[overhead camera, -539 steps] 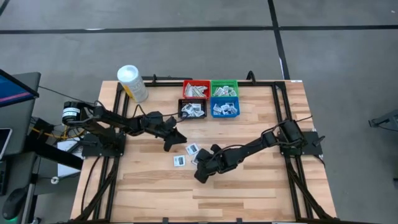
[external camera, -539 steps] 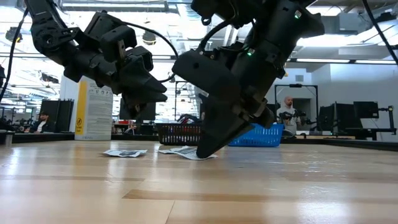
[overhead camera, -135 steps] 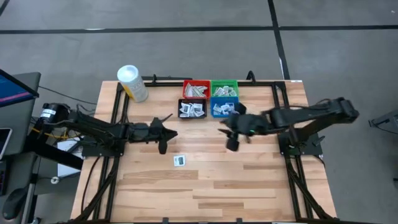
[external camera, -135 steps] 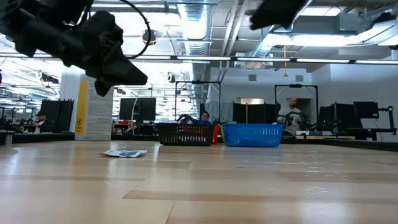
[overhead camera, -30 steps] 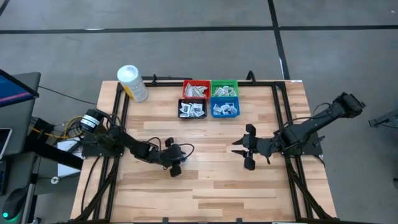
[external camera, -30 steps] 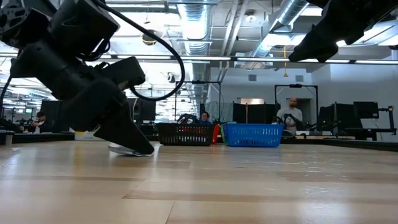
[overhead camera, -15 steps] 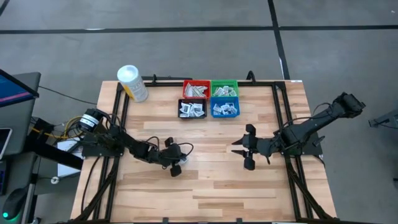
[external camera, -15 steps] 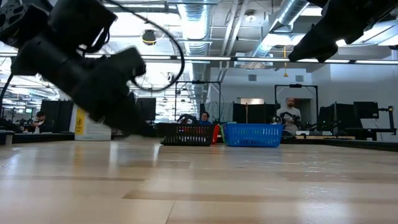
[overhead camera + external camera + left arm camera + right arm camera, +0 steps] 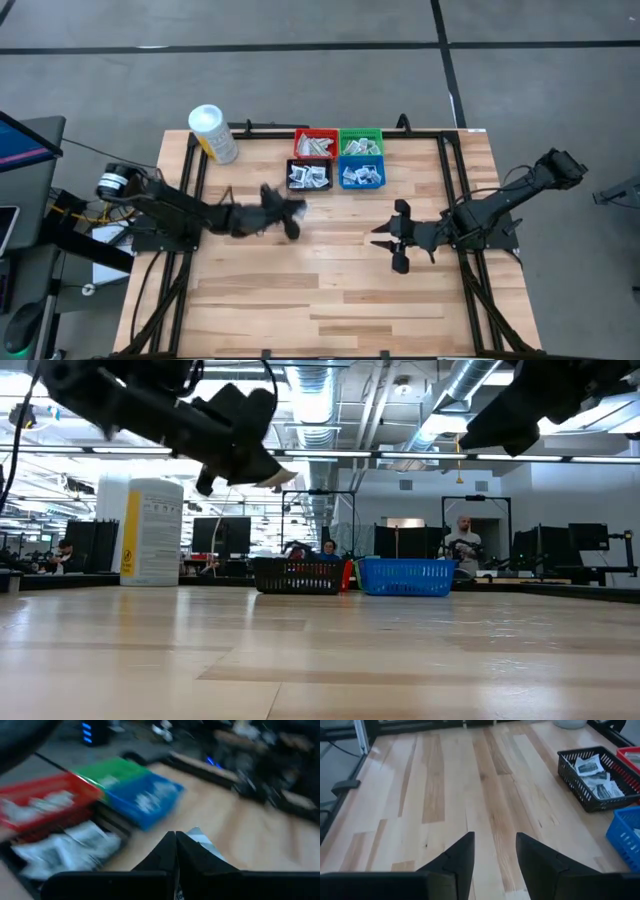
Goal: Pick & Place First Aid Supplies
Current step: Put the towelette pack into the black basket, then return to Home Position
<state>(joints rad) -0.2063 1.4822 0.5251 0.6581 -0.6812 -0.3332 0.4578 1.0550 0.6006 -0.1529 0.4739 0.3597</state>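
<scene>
Pale wooden planks of the table [image 9: 330, 290] fill the middle of the high view, ringed by a black frame and grey floor. At upper centre sit four small bins, the red bin [image 9: 315, 143] and green bin [image 9: 360, 141] behind, the black bin [image 9: 309, 175] and blue bin [image 9: 361, 174] in front, each holding first aid packets [image 9: 308, 177]. A white tub with a yellow label [image 9: 212, 133] stands at the table's upper left.

From the left edge, the left arm stretches almost level across the table, its left gripper [image 9: 291, 211] raised just below the black bin. Its fingers [image 9: 172, 851] are pressed together on a small pale packet [image 9: 201, 838], seen in the low view hanging at the upper left above the table.

At right of centre the right arm bends down from the table's right side; the right gripper [image 9: 392, 242] hovers over bare planks, its fingers [image 9: 461, 854] apart and holding nothing.

Across the low view, a workshop hall with monitors and ceiling ducts lies beyond the table; a person [image 9: 463, 545] stands at right of centre.
</scene>
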